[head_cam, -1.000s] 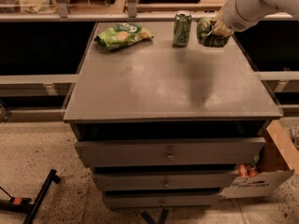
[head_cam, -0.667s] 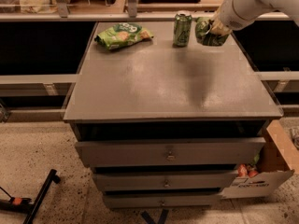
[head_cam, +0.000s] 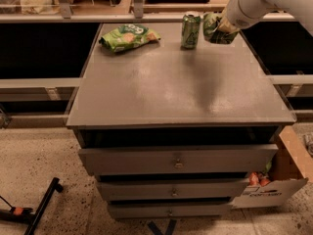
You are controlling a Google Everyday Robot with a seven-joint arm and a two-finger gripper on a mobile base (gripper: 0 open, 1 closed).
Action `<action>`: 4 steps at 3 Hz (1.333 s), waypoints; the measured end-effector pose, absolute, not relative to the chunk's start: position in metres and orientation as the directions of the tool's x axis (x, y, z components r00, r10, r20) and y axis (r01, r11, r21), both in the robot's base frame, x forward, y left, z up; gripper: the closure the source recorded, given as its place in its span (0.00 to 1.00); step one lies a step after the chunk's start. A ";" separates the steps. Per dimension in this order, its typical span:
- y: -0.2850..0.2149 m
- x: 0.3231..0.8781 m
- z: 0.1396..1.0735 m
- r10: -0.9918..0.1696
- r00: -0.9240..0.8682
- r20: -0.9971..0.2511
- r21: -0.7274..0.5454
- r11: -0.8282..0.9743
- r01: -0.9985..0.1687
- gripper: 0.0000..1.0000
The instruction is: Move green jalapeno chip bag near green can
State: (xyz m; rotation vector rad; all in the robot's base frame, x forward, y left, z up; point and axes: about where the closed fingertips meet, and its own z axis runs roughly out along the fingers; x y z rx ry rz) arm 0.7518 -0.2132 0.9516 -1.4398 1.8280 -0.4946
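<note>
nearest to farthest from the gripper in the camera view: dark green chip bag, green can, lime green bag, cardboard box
The gripper is at the table's back right.
1. Crinkly dark-green chip bag, at the gripper.
2. Upright green can, just left.
3. Bright lime-green bag, back left.
4. Open cardboard box, on the floor.

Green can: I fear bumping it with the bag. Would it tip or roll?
Likely tippy: the green can stands upright and narrow. Fallen, its round side would probably roll. The gripper, at the green jalapeno chip bag, is close beside it.
</note>
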 end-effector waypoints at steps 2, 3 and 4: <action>-0.206 0.758 0.952 -0.939 -0.111 -0.326 -0.692 0.317 -0.648 0.12; -0.205 0.758 0.951 -0.939 -0.110 -0.326 -0.691 0.316 -0.651 0.00; -0.205 0.758 0.950 -0.939 -0.110 -0.326 -0.691 0.316 -0.651 0.00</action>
